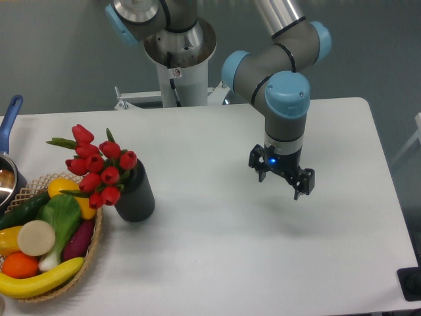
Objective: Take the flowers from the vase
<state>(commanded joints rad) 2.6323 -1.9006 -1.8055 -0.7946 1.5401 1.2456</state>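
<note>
Camera: flowers [99,168] well left of fingers [297,192].

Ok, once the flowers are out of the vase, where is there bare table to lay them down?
Bare table runs from the vase to the right edge, below and around the gripper. The far strip behind the flowers is free too. The left edge is crowded by the wicker basket and pot.

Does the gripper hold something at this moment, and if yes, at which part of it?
Nothing is held. The gripper hangs open above the bare table, well apart from the flowers, which sit in the vase.
</note>
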